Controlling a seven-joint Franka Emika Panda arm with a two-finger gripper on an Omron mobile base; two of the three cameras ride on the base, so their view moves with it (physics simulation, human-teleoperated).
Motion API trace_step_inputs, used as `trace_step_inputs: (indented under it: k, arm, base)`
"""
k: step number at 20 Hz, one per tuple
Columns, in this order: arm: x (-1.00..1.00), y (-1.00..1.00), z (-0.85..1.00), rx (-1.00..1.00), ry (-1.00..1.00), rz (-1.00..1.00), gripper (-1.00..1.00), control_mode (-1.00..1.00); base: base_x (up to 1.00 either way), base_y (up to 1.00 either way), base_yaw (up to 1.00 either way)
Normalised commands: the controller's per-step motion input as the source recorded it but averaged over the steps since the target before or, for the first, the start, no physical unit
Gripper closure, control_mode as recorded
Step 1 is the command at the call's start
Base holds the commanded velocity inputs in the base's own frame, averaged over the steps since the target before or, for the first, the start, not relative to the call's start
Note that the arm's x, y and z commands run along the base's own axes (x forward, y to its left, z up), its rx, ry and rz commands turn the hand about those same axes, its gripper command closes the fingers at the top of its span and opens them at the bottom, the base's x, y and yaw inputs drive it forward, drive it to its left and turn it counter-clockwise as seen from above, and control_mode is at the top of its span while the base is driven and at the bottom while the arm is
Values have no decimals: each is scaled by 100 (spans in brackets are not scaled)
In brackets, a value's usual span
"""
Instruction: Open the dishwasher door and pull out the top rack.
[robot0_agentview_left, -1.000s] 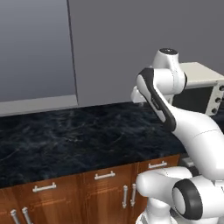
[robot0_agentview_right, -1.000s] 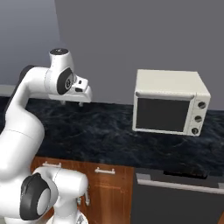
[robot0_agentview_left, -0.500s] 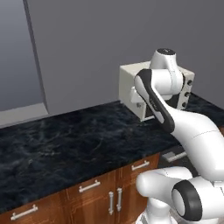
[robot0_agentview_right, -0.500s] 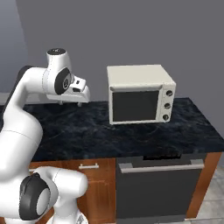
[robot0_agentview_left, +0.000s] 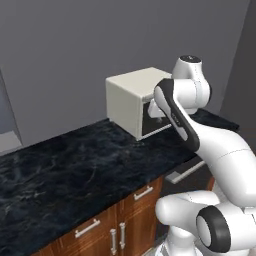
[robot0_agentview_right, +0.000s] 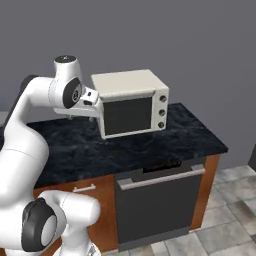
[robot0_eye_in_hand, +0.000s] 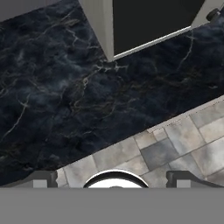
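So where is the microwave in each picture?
Left base view: microwave in the upper middle, partly behind the arm.
Right base view: just above centre, its dark door facing us, above the dishwasher door.
Hand view: its bottom edge at the top.
Shared landmark: the black counter under it.

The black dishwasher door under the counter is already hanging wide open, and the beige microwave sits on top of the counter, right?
Not quite. The dishwasher door is shut, standing upright against the cabinets with its grey bar handle along the top edge; the right base view shows it. The beige microwave does sit on the counter.
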Motion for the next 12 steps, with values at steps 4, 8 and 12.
trace_step_inputs:
  k: [4,8,12]
  arm:
    - [0,0,0,0,0,0,-100,100]
    - [0,0,0,0,0,0,-100,100]
    - [0,0,0,0,0,0,-100,100]
  base:
    - [0,0,-32]
    - [0,0,-30]
    - [0,-1,-28]
